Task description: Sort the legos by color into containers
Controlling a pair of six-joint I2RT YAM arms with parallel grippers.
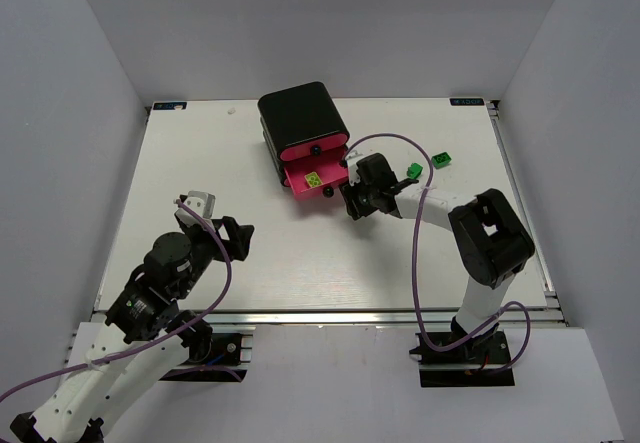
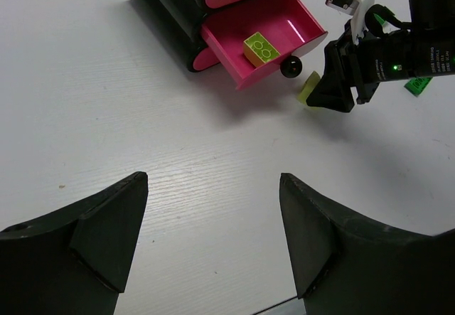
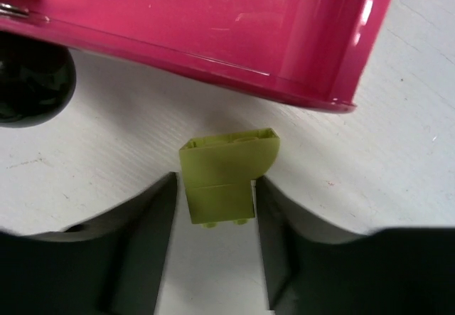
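Right gripper (image 3: 215, 187) is closed down on a pale yellow brick (image 3: 227, 158), pinching its lower half. The brick is tilted, just outside the front corner of the open drawer (image 1: 296, 183), near its knob (image 3: 28, 80). My read: it's staged to go over the pink wall, because that drawer already has a yellow-green brick (image 2: 260, 49) in it, so the colours match.

Left gripper (image 2: 213, 187) is spread wide and empty, well back from the cabinet (image 1: 300, 111) — probably staying clear of the right arm.

A green brick (image 1: 441, 159) and a second green brick (image 1: 414, 171) wait on the table (image 1: 200, 163), right of the cabinet.

Unknowns:
- Can't tell if the held brick touches the table.
- Left-pad contact is marginal in the wrist view.
- The upper drawers are shut, so their contents are hidden.
- No red brick in view.
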